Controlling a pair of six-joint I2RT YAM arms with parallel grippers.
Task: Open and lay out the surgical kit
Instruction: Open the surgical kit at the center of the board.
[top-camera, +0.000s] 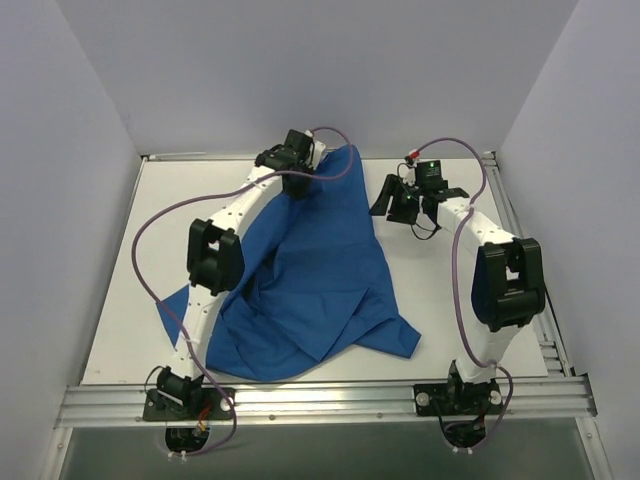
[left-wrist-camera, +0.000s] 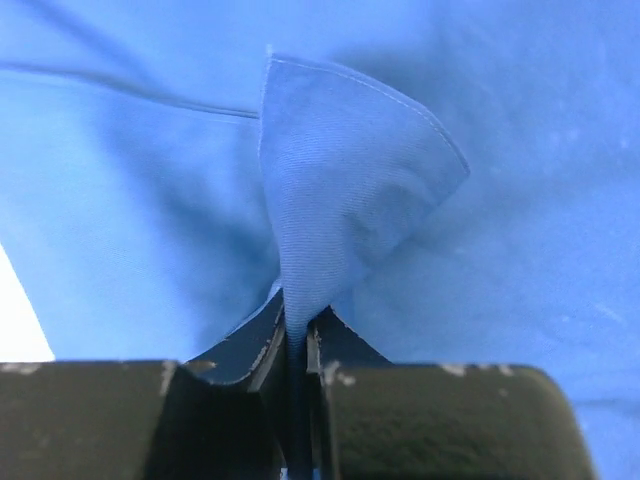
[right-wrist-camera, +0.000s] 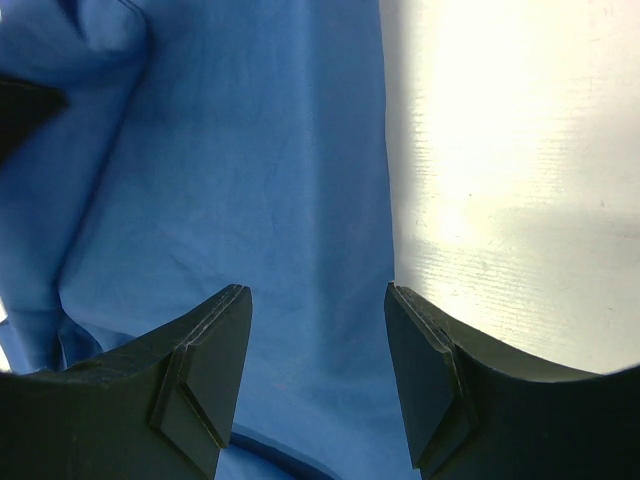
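Left gripper (left-wrist-camera: 298, 338) pinches a far corner of the cloth wrap (top-camera: 320, 270); right gripper (right-wrist-camera: 315, 300), spread, seemingly hovers over its right edge.

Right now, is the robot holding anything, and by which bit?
The left fingers pinch a hemmed corner of the royal-blue cloth wrap; the right fingers stand open, empty.
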